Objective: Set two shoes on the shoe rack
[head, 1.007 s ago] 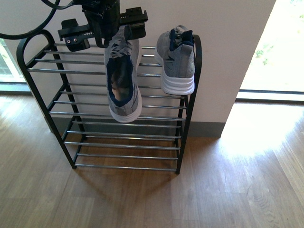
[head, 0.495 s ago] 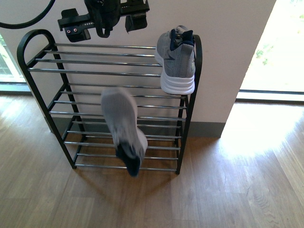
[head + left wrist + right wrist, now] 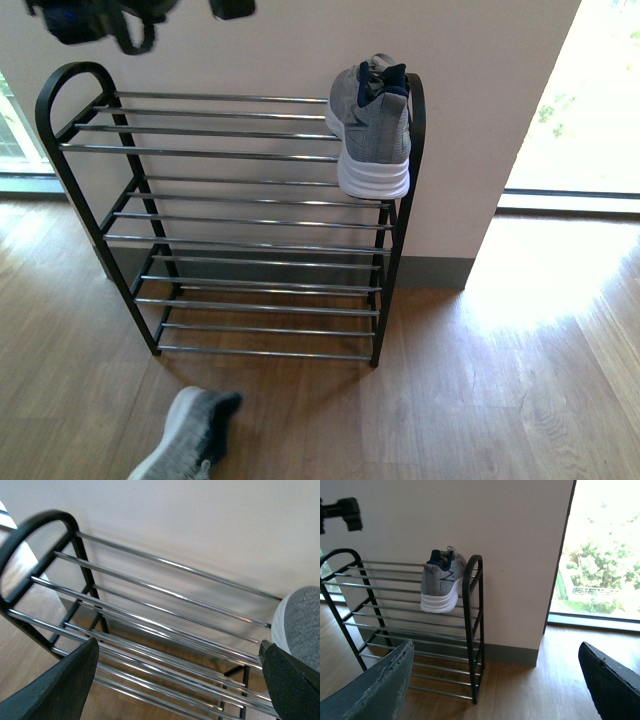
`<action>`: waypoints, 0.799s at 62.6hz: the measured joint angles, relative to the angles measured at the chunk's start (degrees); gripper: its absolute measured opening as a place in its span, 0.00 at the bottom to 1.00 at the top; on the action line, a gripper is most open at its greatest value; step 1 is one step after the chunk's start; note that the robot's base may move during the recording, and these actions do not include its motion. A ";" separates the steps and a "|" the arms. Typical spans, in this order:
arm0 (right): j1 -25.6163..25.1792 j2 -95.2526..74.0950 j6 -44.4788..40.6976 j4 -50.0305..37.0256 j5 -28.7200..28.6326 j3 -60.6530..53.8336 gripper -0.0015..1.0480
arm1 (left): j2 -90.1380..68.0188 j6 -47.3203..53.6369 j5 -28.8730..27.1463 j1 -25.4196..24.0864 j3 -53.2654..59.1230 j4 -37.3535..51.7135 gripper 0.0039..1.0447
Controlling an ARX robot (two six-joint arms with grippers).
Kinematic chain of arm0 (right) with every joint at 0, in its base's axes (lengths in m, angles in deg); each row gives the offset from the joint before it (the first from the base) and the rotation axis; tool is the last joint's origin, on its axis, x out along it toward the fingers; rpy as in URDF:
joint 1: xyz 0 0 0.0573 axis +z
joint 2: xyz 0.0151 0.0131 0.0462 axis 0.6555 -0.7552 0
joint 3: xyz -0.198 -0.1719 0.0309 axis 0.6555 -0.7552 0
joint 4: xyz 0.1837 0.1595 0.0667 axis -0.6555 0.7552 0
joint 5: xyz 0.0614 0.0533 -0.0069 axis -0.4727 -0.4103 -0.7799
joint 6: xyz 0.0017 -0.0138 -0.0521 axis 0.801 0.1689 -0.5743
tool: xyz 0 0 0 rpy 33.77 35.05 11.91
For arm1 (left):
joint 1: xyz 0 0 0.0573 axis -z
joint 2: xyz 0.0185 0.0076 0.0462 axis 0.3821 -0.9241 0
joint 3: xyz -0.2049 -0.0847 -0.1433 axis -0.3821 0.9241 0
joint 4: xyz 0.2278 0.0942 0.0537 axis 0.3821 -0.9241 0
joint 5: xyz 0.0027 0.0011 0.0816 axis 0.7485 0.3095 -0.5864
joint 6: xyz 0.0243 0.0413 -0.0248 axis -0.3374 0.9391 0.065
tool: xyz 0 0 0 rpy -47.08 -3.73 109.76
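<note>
Dropped since a second ago: second sneaker no longer hanging from left gripper over the top tier, now lying on the wood floor in front of the shoe rack, near its left front leg, partly cut off by frame edge. Left gripper sitting high over the rack's left end, jaws spread, gripping nothing. First sneaker resting on top bars at the right end, against the side frame. Right gripper hanging back, spread wide, empty. Judging step two as failed; needing a re-grasp from the floor, then a lift onto the free bars. Nothing blocking the top tier's left part; window to the right, well apart.
</note>
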 joint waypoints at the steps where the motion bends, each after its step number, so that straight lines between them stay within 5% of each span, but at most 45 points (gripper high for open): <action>1: 0.00 0.00 0.00 0.00 0.00 -0.02 0.91 | 0.70 0.31 0.07 -0.24 0.92 0.72 0.91; 22: 0.00 0.00 0.00 0.00 0.00 -0.02 0.91 | 23.28 10.21 3.74 -3.58 32.44 19.67 0.91; 50: 0.00 0.00 0.00 0.00 0.00 0.00 0.91 | 38.01 11.78 2.56 -6.21 58.84 38.47 0.91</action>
